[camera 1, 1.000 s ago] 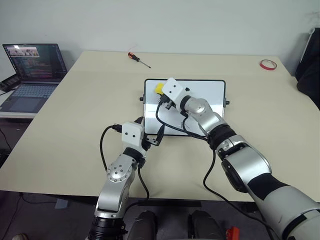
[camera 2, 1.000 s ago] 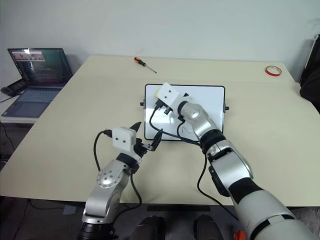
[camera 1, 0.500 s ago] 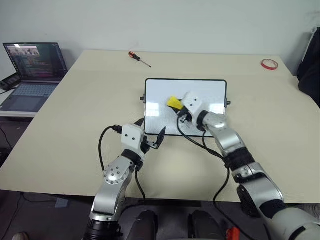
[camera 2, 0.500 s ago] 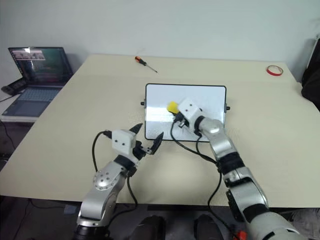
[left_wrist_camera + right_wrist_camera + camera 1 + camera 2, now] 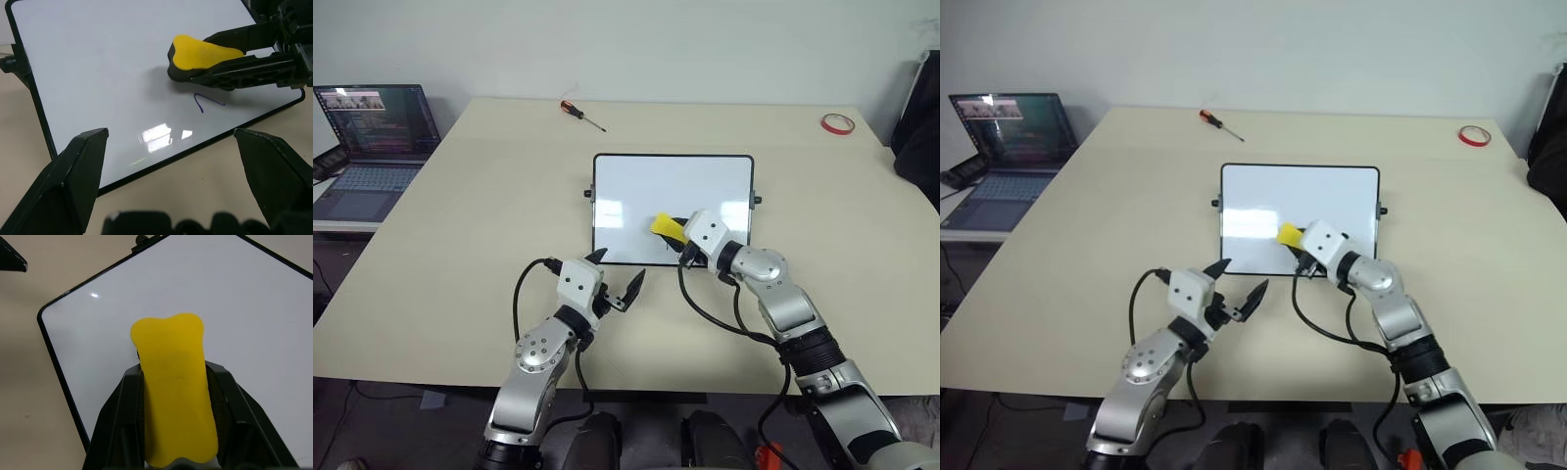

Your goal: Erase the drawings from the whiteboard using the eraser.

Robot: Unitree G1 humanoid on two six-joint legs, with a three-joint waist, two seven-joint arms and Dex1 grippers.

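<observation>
Clamped between the two black fingers of the right gripper, the yellow eraser was held over the near middle part of the whiteboard, close to its glossy face; whether it was pressed onto the surface could not be told. The board was laid flat near the middle of the table, its near edge just beyond the left gripper. The left gripper was held with its fingers spread wide and nothing between them, above bare tabletop just off the board's near left corner. One mark was left: a small blue curl was seen in the left wrist view, just beside the eraser on its near side, close to the board's near edge and not covered by it. No other marks could be made out, so most of the board was judged to be clean, with the task close to done. What was left, as judged, was a short pass of the eraser toward the near edge over that curl. A screwdriver was lying at the far side of the table, a red tape ring at the far right, and a laptop off to the far left.
</observation>
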